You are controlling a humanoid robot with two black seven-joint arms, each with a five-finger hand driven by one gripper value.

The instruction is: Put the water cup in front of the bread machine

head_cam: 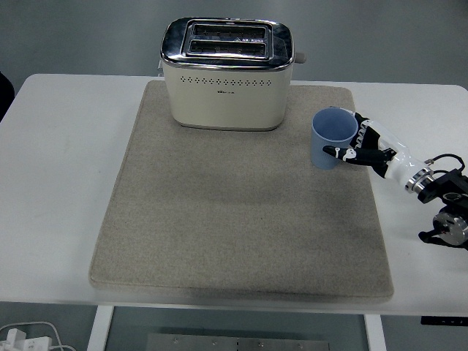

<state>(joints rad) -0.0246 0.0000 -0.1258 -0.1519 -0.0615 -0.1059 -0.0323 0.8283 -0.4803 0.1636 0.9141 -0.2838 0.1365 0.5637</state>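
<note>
Head view looks down on a white surface (58, 183) with a beige mat (234, 219) spread over most of its middle. At the far end of the mat stands a cream toaster (228, 73) with a shiny metal top and two slots, its long side facing the near edge. A small lever knob sticks out at its right end.

Upright on the right part of the mat, close to the mat's right edge, stands a blue cup (333, 139), its open mouth up. It sits to the right of the toaster and a little nearer the camera, apart from it, with bare mat between them.

Reaching in from the right edge, the right robot hand (362, 146) is closed around the cup: its black and white fingers (369, 135) lie against the cup's right side, and the thumb (338, 153) crosses the front of the cup wall. The white wrist and black forearm trail back over the surface to the right.

In the bottom left corner, below the surface edge, a white cable and plug (22, 338) show.
</note>
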